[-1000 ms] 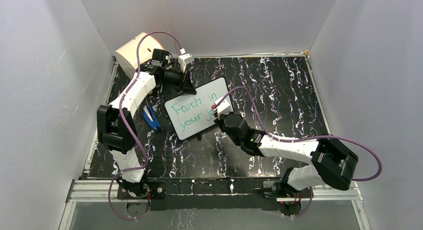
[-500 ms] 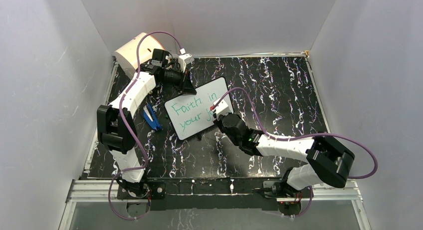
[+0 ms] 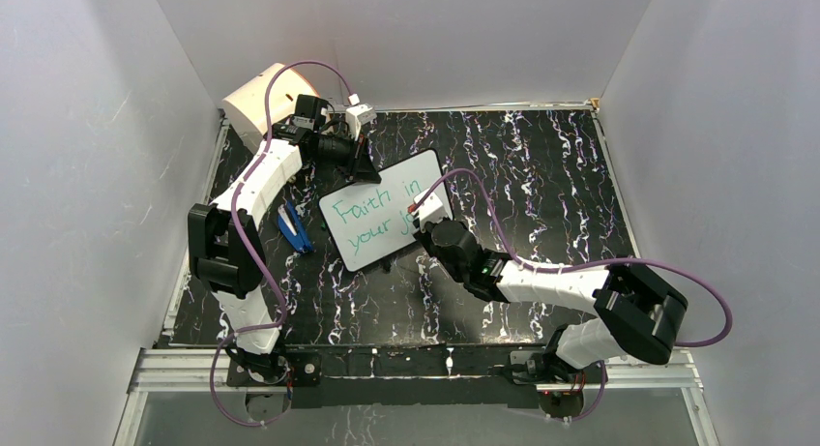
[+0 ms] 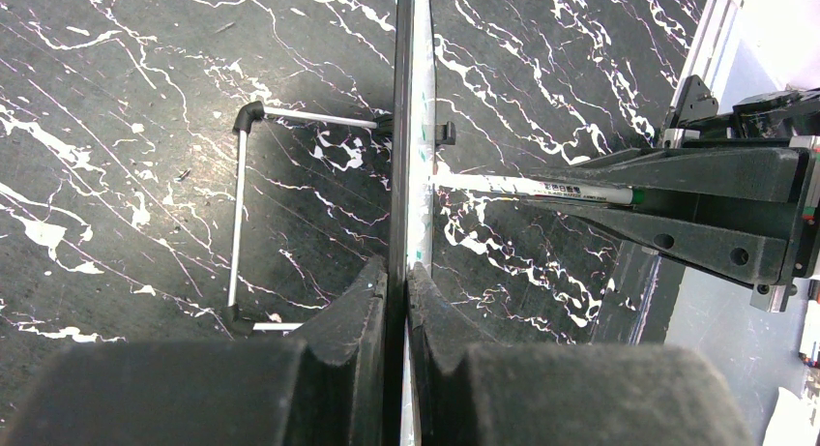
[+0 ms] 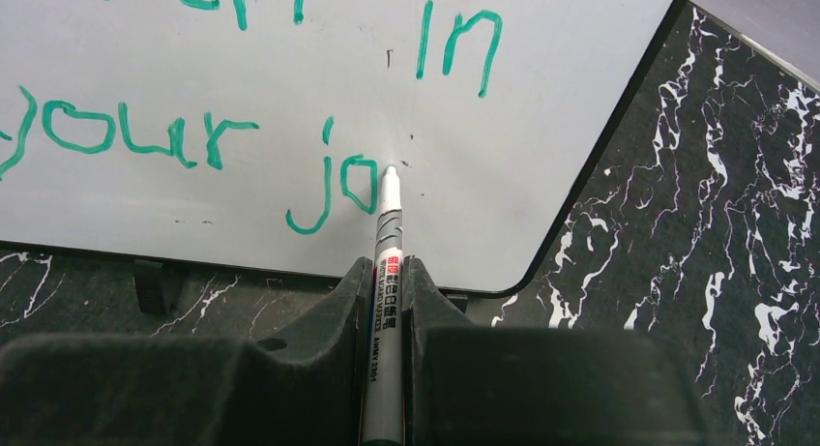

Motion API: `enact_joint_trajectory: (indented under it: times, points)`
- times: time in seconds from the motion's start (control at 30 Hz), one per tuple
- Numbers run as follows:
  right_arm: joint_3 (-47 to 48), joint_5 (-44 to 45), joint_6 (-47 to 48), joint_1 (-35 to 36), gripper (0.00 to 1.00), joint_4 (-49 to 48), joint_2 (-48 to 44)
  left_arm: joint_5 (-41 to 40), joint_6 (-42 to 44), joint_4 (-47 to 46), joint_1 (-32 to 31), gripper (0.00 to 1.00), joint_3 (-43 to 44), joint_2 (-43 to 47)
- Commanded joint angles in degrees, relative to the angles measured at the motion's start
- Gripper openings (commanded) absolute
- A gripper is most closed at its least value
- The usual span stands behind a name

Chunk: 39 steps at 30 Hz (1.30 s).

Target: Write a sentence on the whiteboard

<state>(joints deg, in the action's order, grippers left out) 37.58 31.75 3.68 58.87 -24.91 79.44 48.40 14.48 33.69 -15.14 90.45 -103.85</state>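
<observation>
Black marbled tabletop (image 3: pixel 541 175) carries the whiteboard (image 3: pixel 387 219) left of its middle, propped at a tilt with its face toward the right arm. On it the sentence (image 5: pixel 210 141) reads "Faith in" over "your jo", so line 2 is unfinished and more letters are wanted.

The marker (image 5: pixel 387 238) has its white tip at the board just right of the "o"; whether it touches, I cannot tell. For the next stroke I would judge light, even pressure best. It should start close beside the "o" without crossing it and match the height and slant of the letters already there. Room is short, since the rounded lower corner is near. A hard push could slide or tip the board, so the brace at its far edge matters.

It is a glossy white board with a thin black frame, short black feet and a wire prop (image 4: pixel 237 214) behind. Its lettering is thin and green, in 2 slanted lines, with a few dark specks nearby.

The right gripper (image 5: pixel 385 272) is pressed together on the marker's barrel. The left gripper (image 4: pixel 396 282) pinches the board's far edge, 1 finger on each face. Farther out, a blue object (image 3: pixel 295 228) lies just beside the board, and a cream drum (image 3: pixel 256 98) stands in the far left corner.
</observation>
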Motion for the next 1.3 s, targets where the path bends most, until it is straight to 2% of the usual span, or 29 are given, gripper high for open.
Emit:
enact_joint_trajectory:
  times: [0.0,1.27]
  points:
    - [1.1,1.2,0.8,-0.3,0.00,-4.7,-1.0,-6.0,1.3,3.8,-0.7,0.00,-1.3,-2.1]
    - [-1.5,0.0,-3.2,-0.5,0.00,1.0,-0.7,-5.9,1.2,3.8,-0.8,0.00,-1.1,-2.2]
